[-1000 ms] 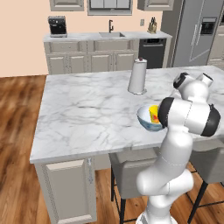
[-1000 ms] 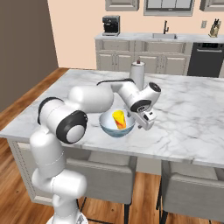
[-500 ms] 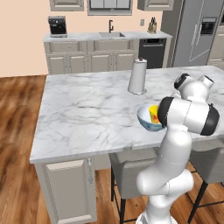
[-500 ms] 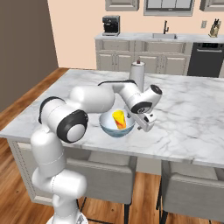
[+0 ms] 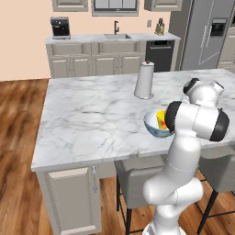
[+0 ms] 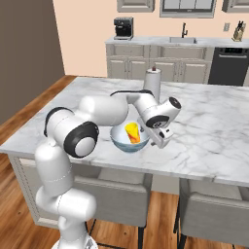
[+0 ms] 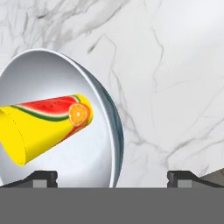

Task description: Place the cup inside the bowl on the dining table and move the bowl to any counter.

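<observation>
The yellow cup (image 7: 43, 124), printed with watermelon and orange, lies on its side inside the bowl (image 7: 65, 72). That bowl (image 6: 122, 143) stands near the front edge of the marble dining table (image 6: 209, 126). My gripper (image 6: 163, 138) is open just right of the bowl, pointing down. In the hand view the gripper (image 7: 113, 178) straddles the bowl's rim, one fingertip (image 7: 41, 177) over the white inside and the other over bare marble, holding nothing. In the left base view the bowl (image 5: 155, 127) and cup (image 5: 160, 119) are partly hidden by my arm. The counter (image 5: 110, 39) runs along the back wall.
A tall white paper-towel roll (image 6: 152, 82) stands on the table behind the bowl. Grey stools (image 6: 214, 214) are tucked under the table's front edge. The back counter (image 6: 165, 42) carries a sink and a coffee machine (image 5: 59, 27). A steel fridge (image 5: 206, 36) stands at the right.
The hand has dipped slightly beside the bowl's right rim. The cup and bowl have not moved, and the jaws stay open.
</observation>
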You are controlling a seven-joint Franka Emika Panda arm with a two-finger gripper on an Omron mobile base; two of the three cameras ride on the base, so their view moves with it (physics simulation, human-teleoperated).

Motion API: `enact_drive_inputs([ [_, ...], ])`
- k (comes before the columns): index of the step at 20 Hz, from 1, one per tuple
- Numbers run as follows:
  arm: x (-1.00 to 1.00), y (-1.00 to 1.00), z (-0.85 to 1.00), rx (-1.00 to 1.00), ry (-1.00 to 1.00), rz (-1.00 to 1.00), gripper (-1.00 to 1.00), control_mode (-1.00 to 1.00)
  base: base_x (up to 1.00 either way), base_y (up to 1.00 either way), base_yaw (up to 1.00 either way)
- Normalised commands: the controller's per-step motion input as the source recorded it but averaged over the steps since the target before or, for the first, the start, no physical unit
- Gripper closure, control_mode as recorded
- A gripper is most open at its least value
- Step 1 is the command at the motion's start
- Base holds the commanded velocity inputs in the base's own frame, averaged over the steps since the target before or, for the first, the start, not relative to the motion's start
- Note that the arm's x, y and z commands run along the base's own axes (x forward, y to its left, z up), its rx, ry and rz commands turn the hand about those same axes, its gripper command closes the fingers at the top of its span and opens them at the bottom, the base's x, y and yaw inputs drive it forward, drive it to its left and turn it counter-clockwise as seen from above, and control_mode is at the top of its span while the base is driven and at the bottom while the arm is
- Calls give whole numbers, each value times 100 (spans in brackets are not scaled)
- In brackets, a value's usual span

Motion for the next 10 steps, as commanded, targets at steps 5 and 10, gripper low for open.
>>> enact_drive_inputs([
  [5, 0, 8, -5, 3, 0, 1, -100, -100, 0, 0, 0],
  [10, 0, 7, -23, 0, 0, 0, -100, -100, 0, 0, 0],
])
